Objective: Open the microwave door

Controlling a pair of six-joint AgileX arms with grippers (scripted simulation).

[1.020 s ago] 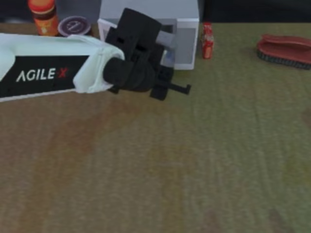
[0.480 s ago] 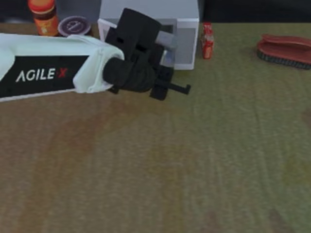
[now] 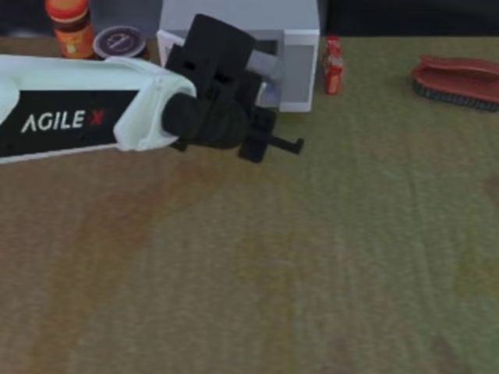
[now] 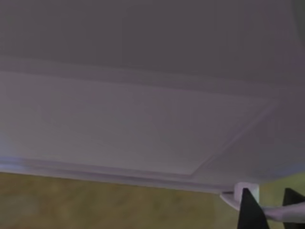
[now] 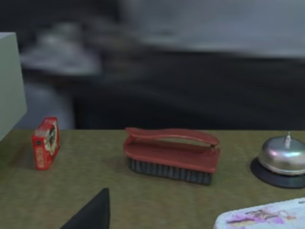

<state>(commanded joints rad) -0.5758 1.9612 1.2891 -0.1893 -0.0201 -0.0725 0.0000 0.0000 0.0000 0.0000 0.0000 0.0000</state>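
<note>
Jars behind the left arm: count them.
2. An orange jar stands at the table's far left edge; a dark-lidded jar sits between it and the microwave. The left arm may hide others.

White left arm (image 3: 78, 101) with black AGILEX panel, red X, and black claw (image 3: 269, 140)

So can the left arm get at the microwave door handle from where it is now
Probably yes. The left end effector sits right at the microwave door, its fingertips beside the pale handle, nothing between. Whether it already grips is unclear.
</note>
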